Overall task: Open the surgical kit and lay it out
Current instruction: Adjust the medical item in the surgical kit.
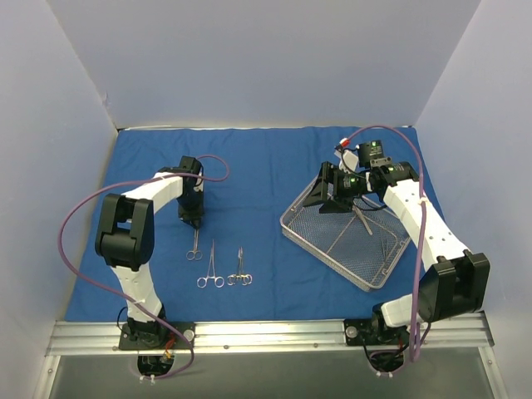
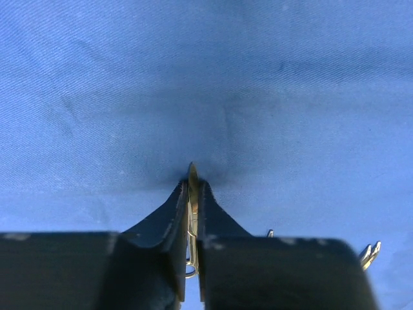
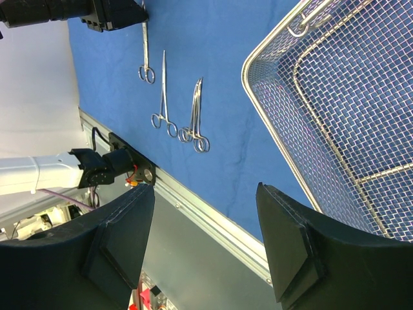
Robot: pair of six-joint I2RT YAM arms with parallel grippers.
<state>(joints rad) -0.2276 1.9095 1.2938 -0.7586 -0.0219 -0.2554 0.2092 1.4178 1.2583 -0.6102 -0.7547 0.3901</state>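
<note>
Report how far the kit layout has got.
Done: the blue wrap lies open, with two clamps laid side by side. In hand: the left gripper pinches a third clamp on the wrap. Left: slim instruments lie in the mesh tray, near the open right gripper.

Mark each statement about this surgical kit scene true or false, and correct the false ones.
1. Three steel instruments lie on the blue cloth outside the mesh tray. True.
2. The mesh tray is empty. False: slim instruments lie inside it.
3. The left end effector is shut on the tip of one forceps. True.
4. The right end effector grips a clamp. False: it is open and holds nothing, above the tray.
</note>
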